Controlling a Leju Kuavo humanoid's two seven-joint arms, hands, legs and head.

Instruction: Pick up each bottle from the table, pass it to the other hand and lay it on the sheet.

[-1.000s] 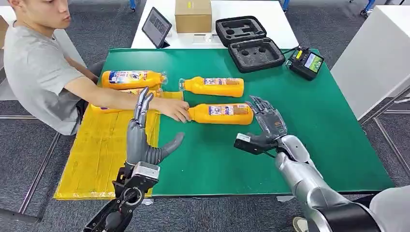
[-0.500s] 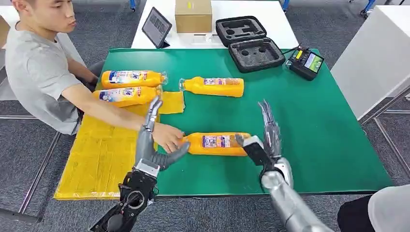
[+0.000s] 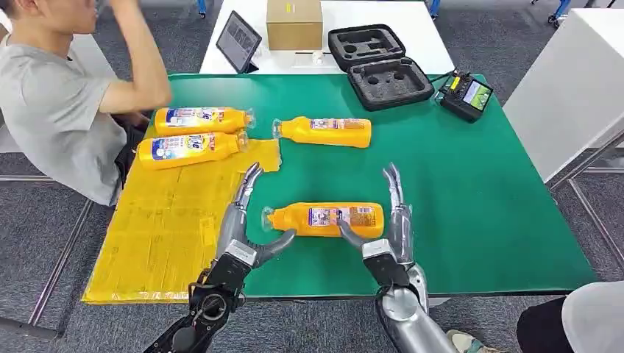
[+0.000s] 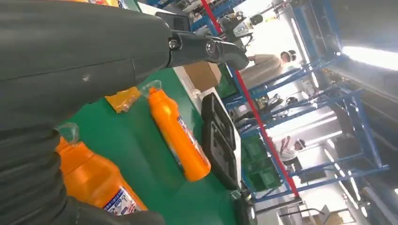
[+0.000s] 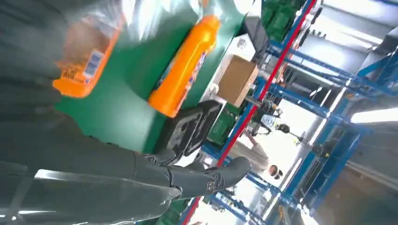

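An orange bottle (image 3: pixel 324 219) lies on its side on the green table (image 3: pixel 471 184), cap to the left, between my two hands. My left hand (image 3: pixel 243 220) is open beside the cap end, fingers stretched forward and thumb under the neck. My right hand (image 3: pixel 395 224) is open at the base end, fingers straight and thumb against the bottle's near side. A second bottle (image 3: pixel 324 132) lies farther back. Two more bottles (image 3: pixel 199 119) (image 3: pixel 190 147) lie at the left, the nearer one on the yellow sheet (image 3: pixel 162 228). The left wrist view has the near bottle (image 4: pixel 94 183) close to my left hand.
A person (image 3: pixel 59 110) sits at the table's left side with one arm raised. At the back stand a tablet (image 3: pixel 238 40), a cardboard box (image 3: pixel 294 22), an open black foam case (image 3: pixel 379 66) and a controller (image 3: pixel 466 95). The table's right half is bare green.
The person pulled the bottle nearer, then let go and raised the arm. My right hand has swung in to the bottle's base end, and my left hand has shifted toward its cap end.
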